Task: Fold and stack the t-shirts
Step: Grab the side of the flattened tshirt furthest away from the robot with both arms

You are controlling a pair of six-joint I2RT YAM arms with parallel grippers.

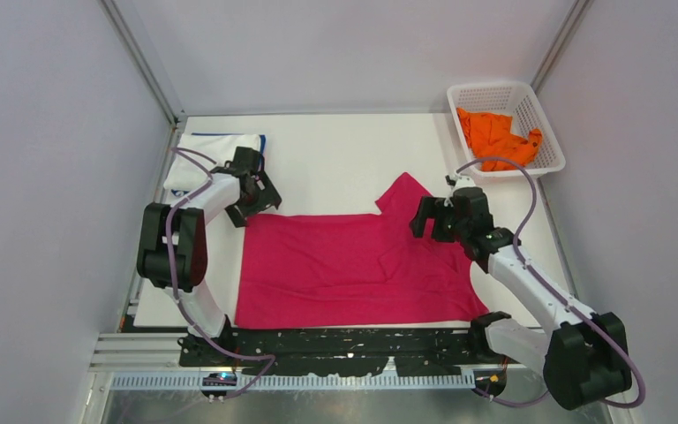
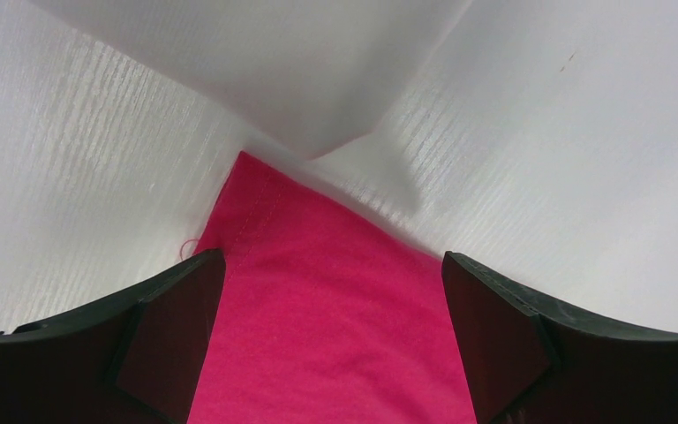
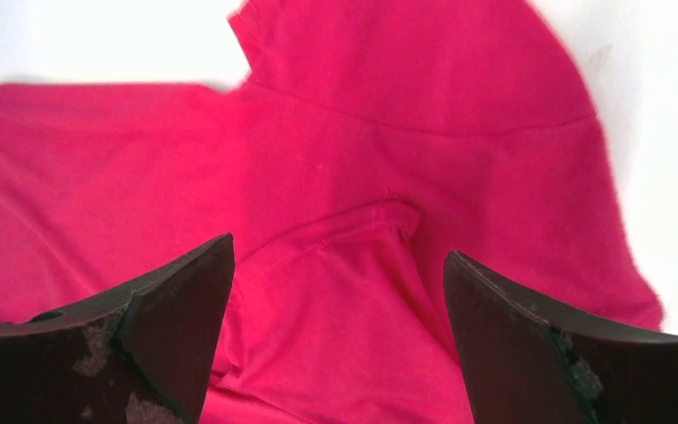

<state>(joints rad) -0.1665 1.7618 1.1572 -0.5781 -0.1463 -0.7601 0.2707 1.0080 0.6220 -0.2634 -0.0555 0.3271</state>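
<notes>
Stack site, 10 o'clock on the table point(image 1: 335, 159): a folded white shirt point(image 1: 214, 152) lies flat, with blue trim showing at its edge. Left gripper point(image 1: 260, 201) sits at 5 o'clock of it, jaws spread wide and empty, over the 10 o'clock corner of the pink shirt point(image 1: 353, 265). Its wrist view shows that hemmed corner point(image 2: 249, 193) lying flat on the table between the fingers point(image 2: 172, 322). Neither pad touches cloth, as far as can be judged.

Pink shirt is spread across the centre toward 6 o'clock. It lies sideways with one sleeve point(image 1: 403, 196) pointing to 12 o'clock and shallow wrinkles across the body. Right gripper point(image 1: 425, 221) hangs at the shirt's 2 o'clock end, jaws also wide, nothing held. Its wrist view looks down on the sleeve seam and a small raised fold point(image 3: 388, 216).

Basket point(image 1: 547, 163), at 2 o'clock, holds a crumpled orange shirt point(image 1: 493, 132), not yet folded.

Assessment: the cloth is light, limp and thin. It will sag and drag rather than hold shape, and it is not fragile. A pinch on a single layer may slip. Recommended holds are the stitched hem corner on the left and the shoulder seam on the right, where doubled fabric gives better bite. Both should be lifted together to keep the fold straight.
</notes>
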